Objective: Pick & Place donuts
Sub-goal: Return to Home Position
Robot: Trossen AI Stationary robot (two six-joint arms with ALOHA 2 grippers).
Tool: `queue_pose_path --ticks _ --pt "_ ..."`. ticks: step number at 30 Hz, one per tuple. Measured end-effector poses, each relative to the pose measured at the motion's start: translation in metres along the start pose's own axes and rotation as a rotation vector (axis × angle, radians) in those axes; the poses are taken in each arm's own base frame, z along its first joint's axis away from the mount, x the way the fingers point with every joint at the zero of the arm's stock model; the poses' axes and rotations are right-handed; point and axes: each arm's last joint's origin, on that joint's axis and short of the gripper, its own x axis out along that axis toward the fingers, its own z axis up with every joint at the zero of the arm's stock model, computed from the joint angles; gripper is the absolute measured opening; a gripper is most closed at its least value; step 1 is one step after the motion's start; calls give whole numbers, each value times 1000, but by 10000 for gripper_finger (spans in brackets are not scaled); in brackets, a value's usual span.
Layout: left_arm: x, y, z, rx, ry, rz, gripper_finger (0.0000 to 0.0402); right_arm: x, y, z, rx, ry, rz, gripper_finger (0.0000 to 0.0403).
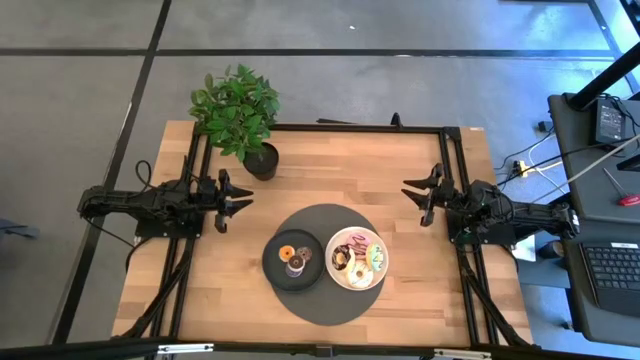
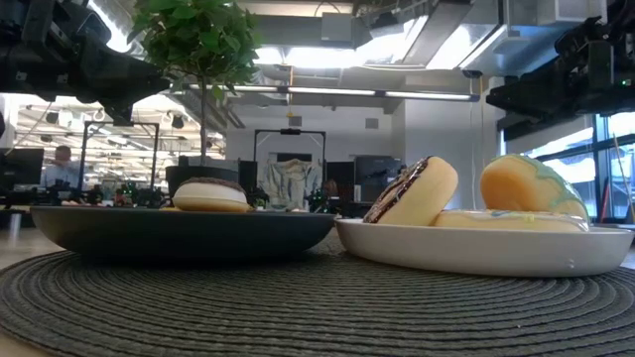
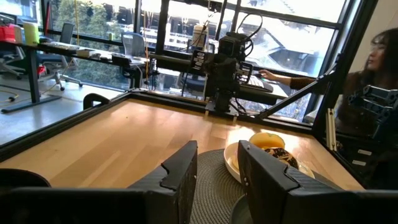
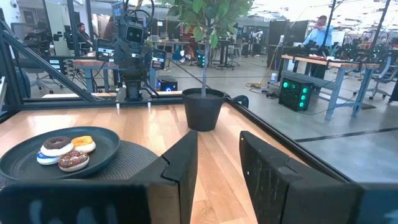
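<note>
Several mini donuts [image 1: 294, 257], orange, brown and purple, lie on the round dark grey plate [image 1: 272, 268]; they also show in the right wrist view [image 4: 64, 152]. Larger iced donuts [image 1: 358, 257], pink, chocolate, white and green, lie on the round white plate [image 1: 383, 272]; in the low view a chocolate one [image 2: 412, 193] leans on the others. Both plates stand on a round dark woven mat [image 1: 325, 222]. My left gripper [image 1: 245, 197] is open and empty at the table's left. My right gripper [image 1: 412, 198] is open and empty at the table's right. Both hang above the table, apart from the plates.
A potted plant [image 1: 240, 112] stands at the table's far left, behind my left gripper. A dark frame [image 1: 350, 128] runs along the table's edges. Bare wood [image 1: 340, 165] lies between the two grippers, beyond the mat. A person [image 3: 373, 74] sits beyond the table's right side.
</note>
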Motion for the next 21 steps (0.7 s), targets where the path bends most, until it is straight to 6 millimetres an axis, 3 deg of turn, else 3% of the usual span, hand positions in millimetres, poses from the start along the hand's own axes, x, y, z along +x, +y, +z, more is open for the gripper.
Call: queue_pose_path --ticks 21 --pt "0 0 0 0 0 0 115 0 0 0 0 0 0 122"
